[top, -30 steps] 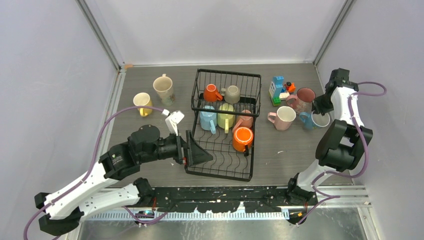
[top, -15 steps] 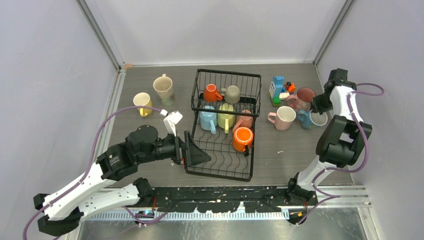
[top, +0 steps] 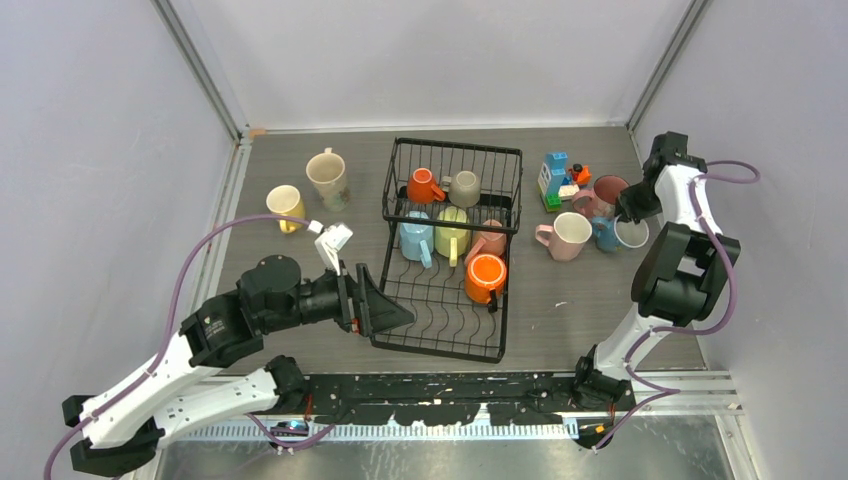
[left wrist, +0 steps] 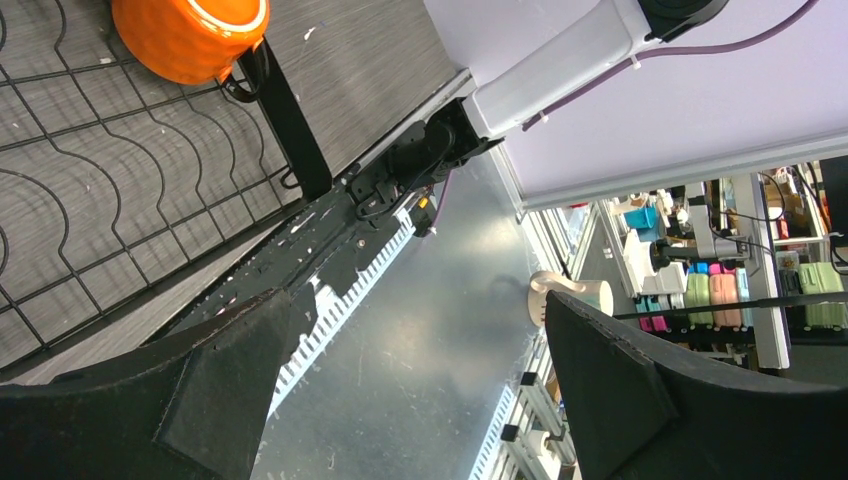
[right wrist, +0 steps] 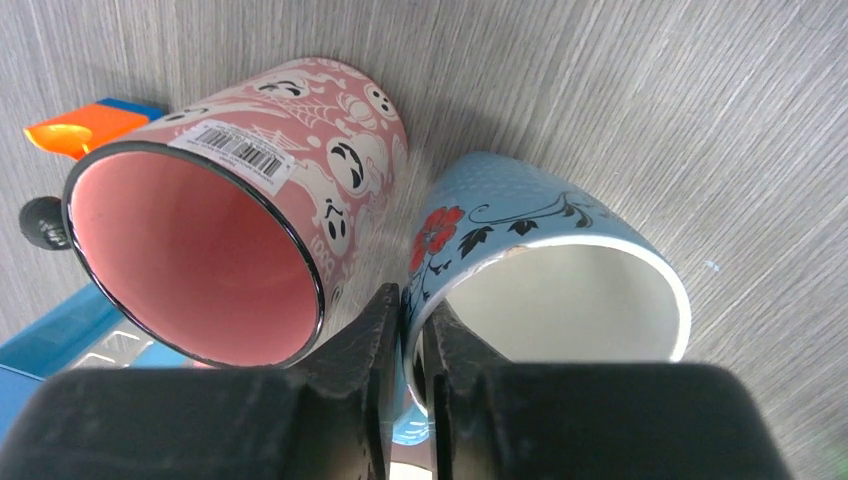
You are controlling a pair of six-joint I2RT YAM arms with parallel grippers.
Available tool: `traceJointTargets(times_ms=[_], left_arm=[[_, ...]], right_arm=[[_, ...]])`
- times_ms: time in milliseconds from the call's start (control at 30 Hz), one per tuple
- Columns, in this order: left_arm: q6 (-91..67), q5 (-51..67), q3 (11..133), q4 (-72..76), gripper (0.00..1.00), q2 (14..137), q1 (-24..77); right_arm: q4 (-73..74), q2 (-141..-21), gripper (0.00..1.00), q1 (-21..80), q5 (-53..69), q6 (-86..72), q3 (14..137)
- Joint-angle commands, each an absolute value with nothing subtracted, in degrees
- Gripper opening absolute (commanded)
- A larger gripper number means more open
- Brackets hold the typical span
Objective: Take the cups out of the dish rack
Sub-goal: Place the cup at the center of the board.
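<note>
Wide view first: the grey table (top: 570,310), and in the middle of it the dish rack (top: 440,330), black wire. Its tall basket end, on the far side, holds two cups: a plain orange mug (top: 424,186) and a grey-beige mug (top: 464,188). On the wavy tray there are four more: a light blue mug (top: 415,238), a pale green mug (top: 451,232) (could be yellow, hard to call from up here), a pink mug (top: 489,238) and, nearest us, an orange dimpled mug (top: 485,277).

The left gripper (top: 388,308) hangs at the rack's near left corner, jaws flung wide, nothing between them. Over on the right, the right gripper (right wrist: 412,310) has its jaws narrow, nipped on the rim of the blue flowered mug (right wrist: 540,260), one finger inside and one outside. That mug is empty and tilted to the right, just beside the pink ghost mug (right wrist: 250,230). A pale pink mug (top: 567,236) is near them.

Left of the rack, on the table: a cream mug (top: 327,177) and a yellow mug (top: 285,206). Smallest of all, the toy-block figure (top: 558,180), just beside the ghost mug.
</note>
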State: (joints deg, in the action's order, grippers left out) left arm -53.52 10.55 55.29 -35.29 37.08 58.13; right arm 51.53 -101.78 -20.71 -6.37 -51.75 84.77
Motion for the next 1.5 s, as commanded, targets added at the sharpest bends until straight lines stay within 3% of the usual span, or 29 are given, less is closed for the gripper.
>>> traceJointTargets(times_ms=[0,367,1033,1467], left_arm=[[-53.09,10.84,57.51,-35.3,1.0,36.82,58.24],[-53.43,11.26,57.29,-35.85,1.0,36.01,58.24],[-53.7,11.51,56.39,-34.84,1.0,35.6,58.27],[-51.91,10.45,58.32,-34.18,1.0,37.3,58.25]], right_arm=[[51.99,-99.38,0.23,-20.34,-7.72,-51.78,86.42],[52.44,-96.97,0.34,-20.38,-8.46,-51.34,85.79],[51.89,-93.89,0.39,-20.39,-8.72,-50.47,84.54],[51.77,-82.17,0.44,-19.09,-5.07,-49.3,81.38]])
